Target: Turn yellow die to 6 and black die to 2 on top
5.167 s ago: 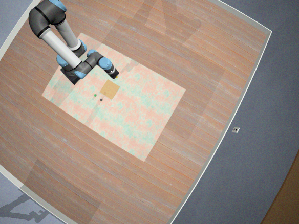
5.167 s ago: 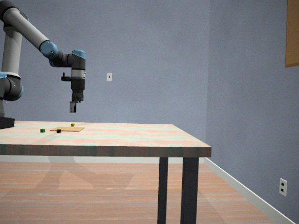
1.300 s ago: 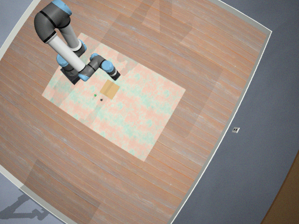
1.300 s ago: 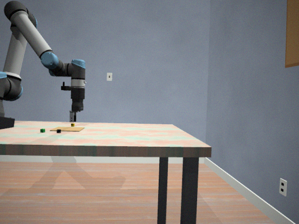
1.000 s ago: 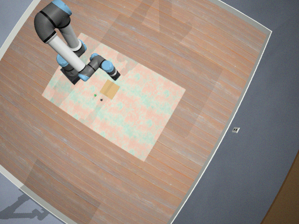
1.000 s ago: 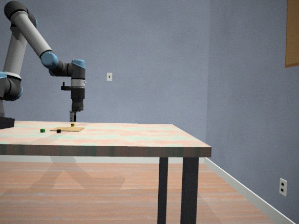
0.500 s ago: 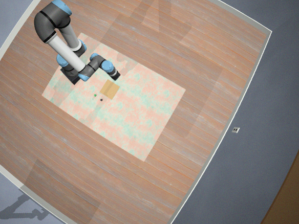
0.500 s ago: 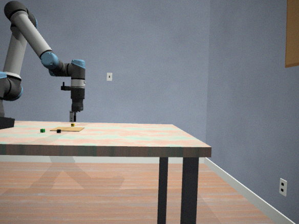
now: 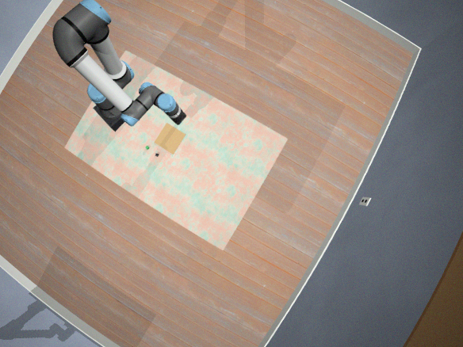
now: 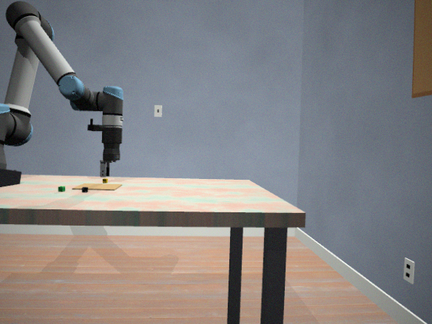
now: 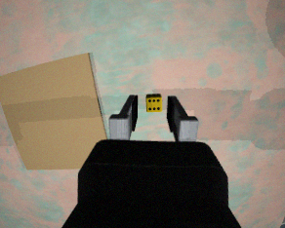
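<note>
The yellow die (image 10: 105, 180) (image 11: 154, 103) stands on the table beside the mat (image 9: 176, 138) (image 10: 112, 187) (image 11: 49, 93), not on it. The face turned up to the wrist camera shows six pips. My gripper (image 10: 106, 175) (image 11: 152, 106) is open and points down just above the yellow die, which shows between its fingers in the wrist view without touching them. The black die (image 9: 157, 154) (image 10: 85, 189) and the green die (image 9: 147, 147) (image 10: 61, 189) stand apart on the table, off the mat; their top faces are too small to read.
The tan mat lies flat on the pink and green table top (image 9: 222, 190) (image 10: 207, 196), close beside the gripper. The green die is a little nearer the arm's base (image 9: 109, 116) (image 10: 9, 177) than the black die. The table's edges are far from the dice.
</note>
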